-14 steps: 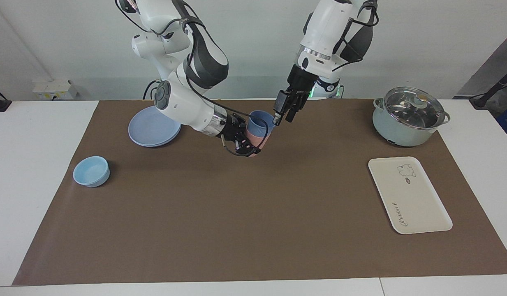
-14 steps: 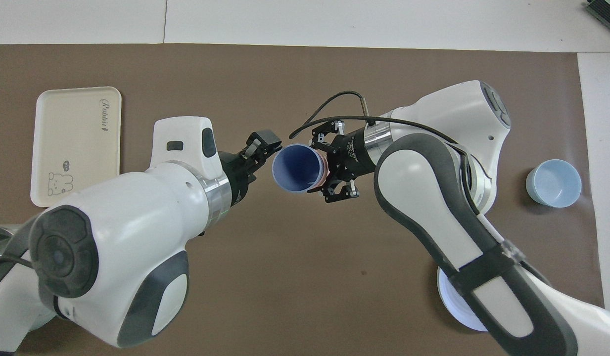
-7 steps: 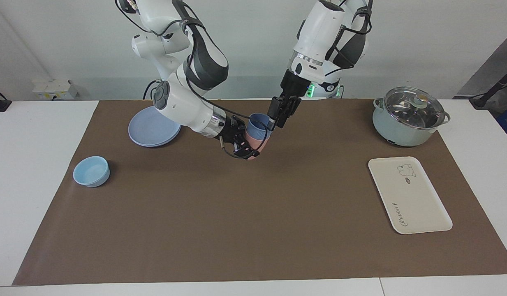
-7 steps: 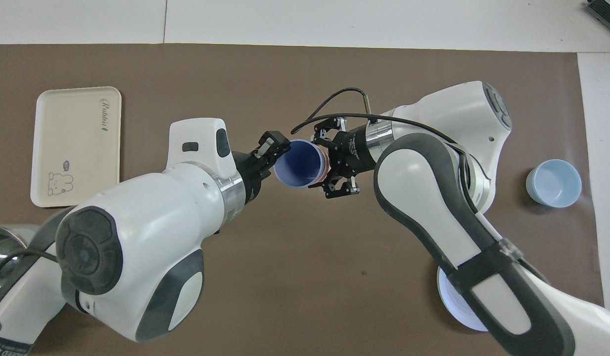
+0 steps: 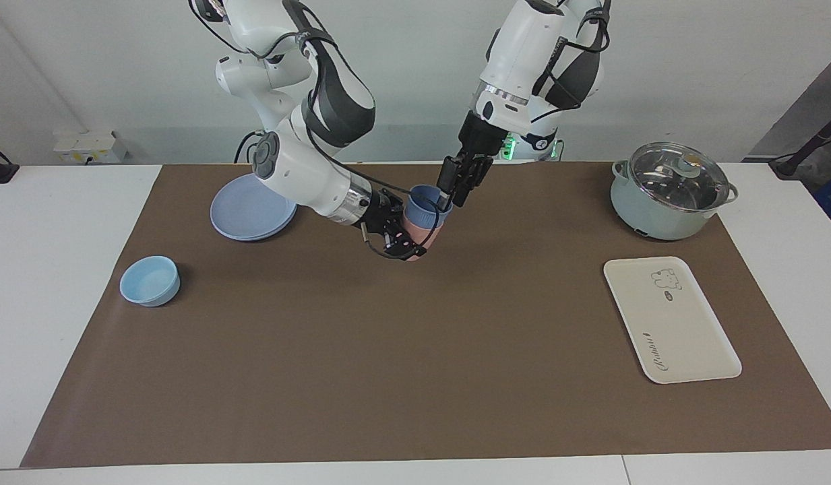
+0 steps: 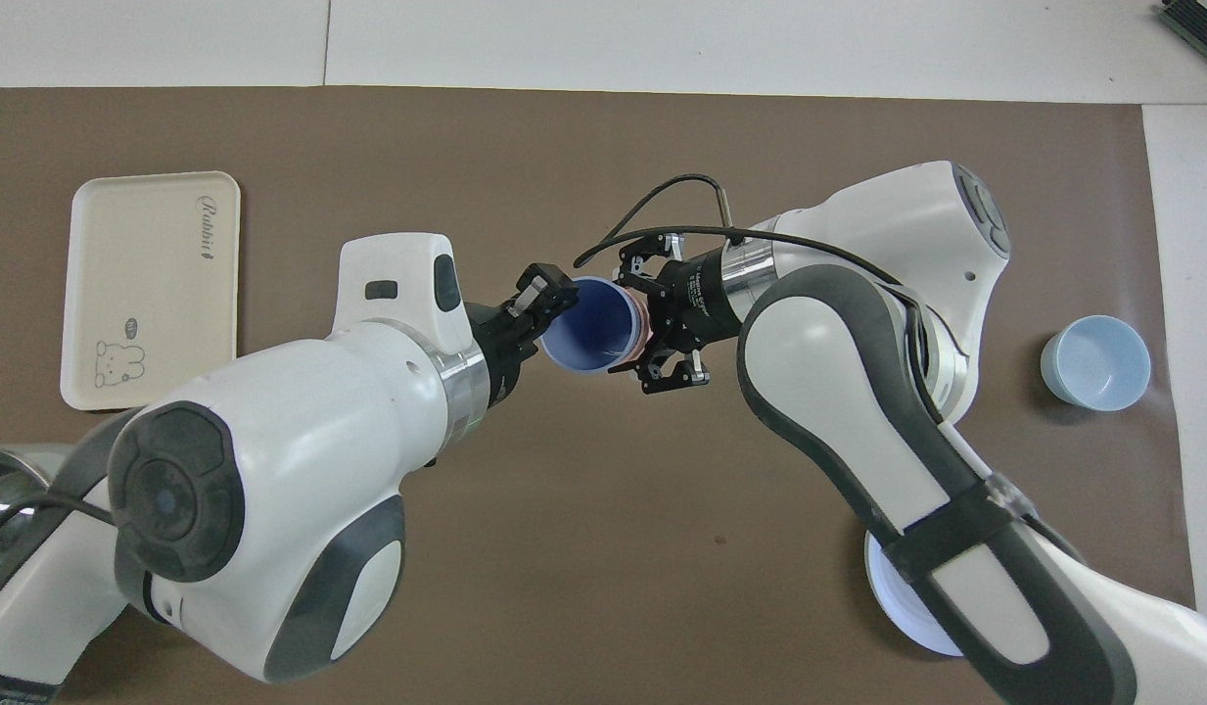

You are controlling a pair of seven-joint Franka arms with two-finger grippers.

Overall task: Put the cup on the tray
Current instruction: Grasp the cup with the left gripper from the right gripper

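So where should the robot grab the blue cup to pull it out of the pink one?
By its rim. The blue cup sits tilted inside the pink cup, which the right hand holds, so only the top band sticks out. The left hand, coming from above, could probably pinch the rim wall there.

A high camera faces the robots across the table (image 5: 85, 222); another looks steeply down from above them.

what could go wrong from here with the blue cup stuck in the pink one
The cup sits nested in the pink tumbler, which the right gripper holds tilted in the air. The left gripper is at the cup's rim; a thin rim grip may slip. If the two bind, both may come away together. The tray lies toward the left arm's end, so a loose grip could drop the cup in transit.
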